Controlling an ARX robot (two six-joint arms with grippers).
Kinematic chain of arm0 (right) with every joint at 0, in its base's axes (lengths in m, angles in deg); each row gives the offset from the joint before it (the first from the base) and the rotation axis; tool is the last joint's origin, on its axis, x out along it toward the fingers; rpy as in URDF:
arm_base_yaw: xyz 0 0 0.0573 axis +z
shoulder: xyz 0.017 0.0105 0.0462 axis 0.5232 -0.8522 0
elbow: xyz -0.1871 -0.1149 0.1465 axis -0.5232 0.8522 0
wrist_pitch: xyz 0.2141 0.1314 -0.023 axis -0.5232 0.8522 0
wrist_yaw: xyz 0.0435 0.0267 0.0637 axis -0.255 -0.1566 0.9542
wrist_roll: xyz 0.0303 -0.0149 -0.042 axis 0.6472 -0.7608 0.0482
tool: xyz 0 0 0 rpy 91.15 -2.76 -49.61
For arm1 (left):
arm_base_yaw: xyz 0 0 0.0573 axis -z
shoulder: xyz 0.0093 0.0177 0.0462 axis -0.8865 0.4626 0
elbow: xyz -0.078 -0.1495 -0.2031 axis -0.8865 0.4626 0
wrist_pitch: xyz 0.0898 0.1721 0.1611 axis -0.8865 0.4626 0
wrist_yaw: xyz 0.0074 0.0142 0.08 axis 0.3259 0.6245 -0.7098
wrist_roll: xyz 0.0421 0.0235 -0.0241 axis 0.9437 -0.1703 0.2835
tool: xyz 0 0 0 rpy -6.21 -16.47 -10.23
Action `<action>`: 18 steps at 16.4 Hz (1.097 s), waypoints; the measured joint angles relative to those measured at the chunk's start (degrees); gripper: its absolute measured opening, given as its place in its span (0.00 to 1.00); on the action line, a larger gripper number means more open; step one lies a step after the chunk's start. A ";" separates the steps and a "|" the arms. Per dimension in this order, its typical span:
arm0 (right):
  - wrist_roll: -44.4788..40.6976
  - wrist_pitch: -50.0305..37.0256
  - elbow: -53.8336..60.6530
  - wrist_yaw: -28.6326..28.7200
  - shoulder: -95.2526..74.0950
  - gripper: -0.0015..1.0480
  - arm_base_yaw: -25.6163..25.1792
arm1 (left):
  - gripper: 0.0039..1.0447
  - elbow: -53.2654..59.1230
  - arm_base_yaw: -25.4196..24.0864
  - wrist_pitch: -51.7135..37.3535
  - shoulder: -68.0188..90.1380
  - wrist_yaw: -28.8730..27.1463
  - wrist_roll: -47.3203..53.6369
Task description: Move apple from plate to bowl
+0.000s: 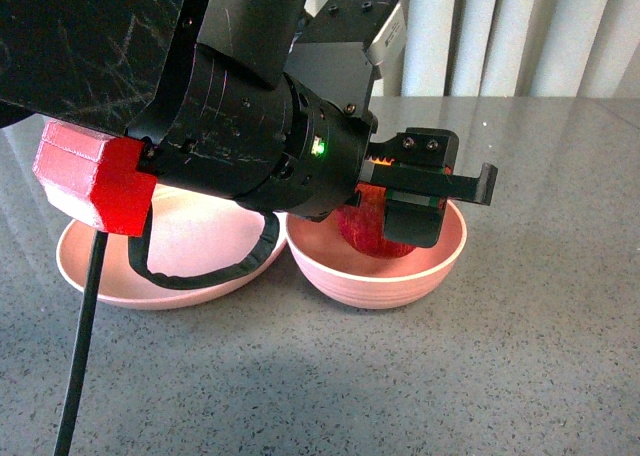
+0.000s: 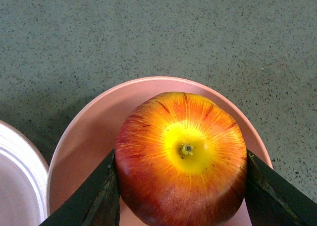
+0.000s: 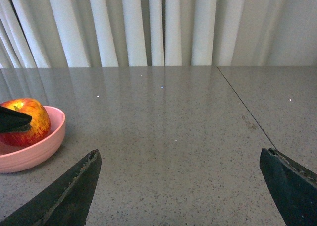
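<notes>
Left arm [image 1: 250, 96]: black, scratched housing with a red angular block [image 1: 95, 176]; it fills the upper left of the front view, and its upper end is cut off.
Cable [image 1: 200, 276]: black, bent in a loop over the plate.
Plate [image 1: 120, 276]: pale pink, wide and shallow; its back half is hidden behind the arm.
Bowl [image 1: 380, 281]: pale pink, deep, with fine ridges outside, just beside the plate.
Left fingers [image 2: 94, 201]: dark and flat, pressed on both sides of the apple.
Apple [image 3: 27, 121]: red with yellow streaks, smooth, inside the bowl; the rim hides its bottom, so contact with the bowl floor cannot be told.
Right fingers [image 3: 69, 196]: spread wide, grasping nothing; only the tips are visible.
Desk [image 1: 500, 376]: grey, speckled, slightly shiny.
Curtain [image 3: 148, 28]: white, in vertical folds.
</notes>
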 joint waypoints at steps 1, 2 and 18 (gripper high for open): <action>0.00 0.00 0.00 0.00 0.00 0.94 0.00 | 0.61 0.00 0.00 0.00 0.00 0.02 0.07; 0.00 0.00 0.00 0.00 0.00 0.94 0.00 | 0.73 0.00 0.00 0.00 0.00 0.00 0.57; 0.00 0.00 0.00 0.02 0.00 0.94 0.00 | 0.93 10.08 -5.03 -9.35 -28.85 -4.39 2.14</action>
